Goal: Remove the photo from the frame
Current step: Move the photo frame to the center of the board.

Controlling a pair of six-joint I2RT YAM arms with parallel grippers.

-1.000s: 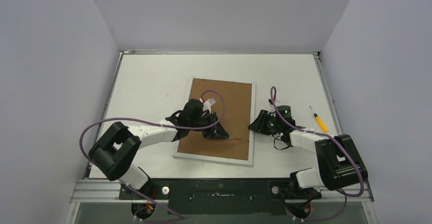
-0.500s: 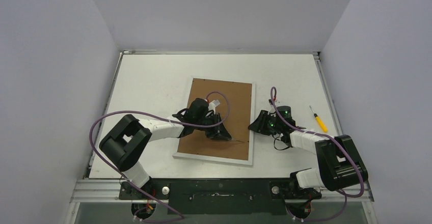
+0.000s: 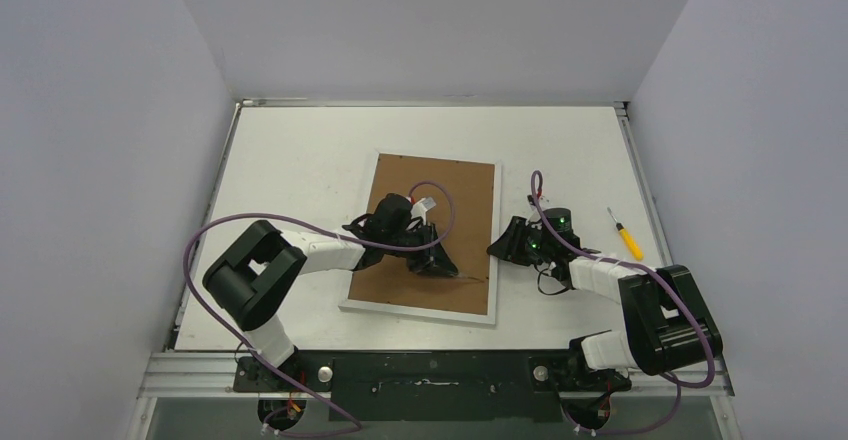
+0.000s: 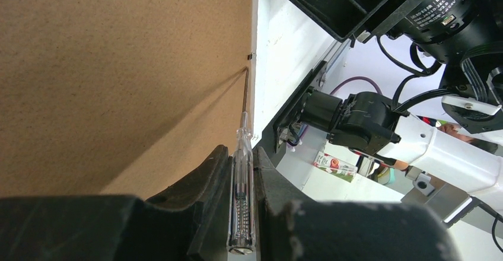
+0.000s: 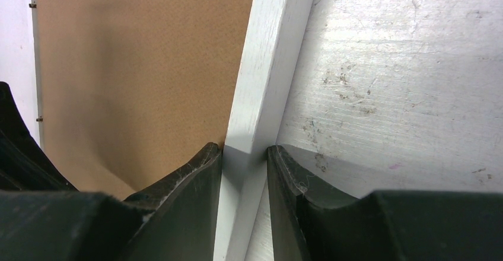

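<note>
Overhead, the frame [image 3: 468, 215] lies face down near the middle of the white table [image 3: 300, 160], its brown fibreboard back [image 5: 136, 65] turned up. The left gripper [image 3: 440, 265] reaches over the frame's near right portion, its fingers closed tight around a clear screwdriver [image 4: 242, 172]. The tool's thin shaft points toward the frame's right side. Its tip rests at the seam where the board meets the white border [image 5: 273, 53], just short of a small metal tab [image 4: 250, 55]. The right gripper [image 3: 503, 245] comes in from the other side and pinches that same border. One finger sits on the board side, the other on the table side, and both press against the painted wood. A yellow-handled screwdriver [image 3: 628, 234] lies loose on the table, well to the right of the frame.
</note>
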